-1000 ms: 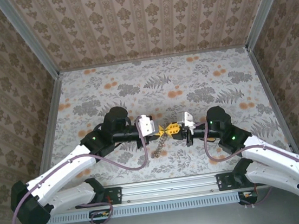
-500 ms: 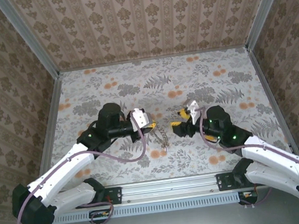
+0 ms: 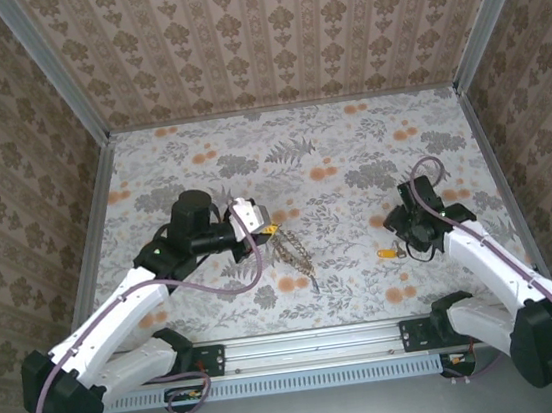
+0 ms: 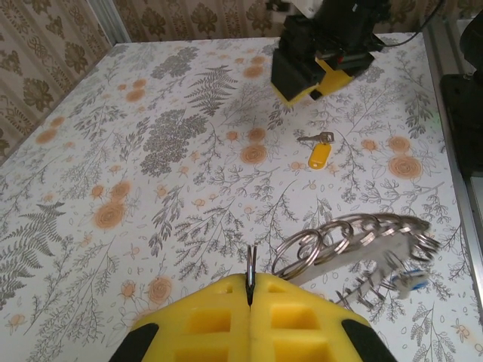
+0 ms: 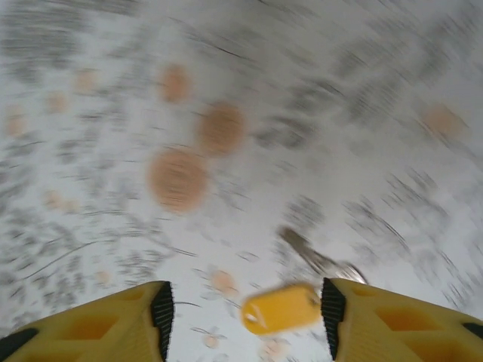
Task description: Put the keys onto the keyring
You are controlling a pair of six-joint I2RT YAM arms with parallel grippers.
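left pincer (image 4: 249, 302) clamps the floppy keyring (image 4: 355, 241); right pincer (image 5: 245, 305) gapes over a light, slippery key (image 5: 281, 308); i'd grip its head.

Lab cell: patterned walls (image 3: 275, 35), aluminium frame (image 3: 49, 68)

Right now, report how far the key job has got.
Not done yet: a blue-headed key hangs from the keyring. In hand: the left end effector is shut on one loop of the keyring. Left: the yellow key lies loose on the table, beneath the open right end effector, not gripped and not yet on the ring.
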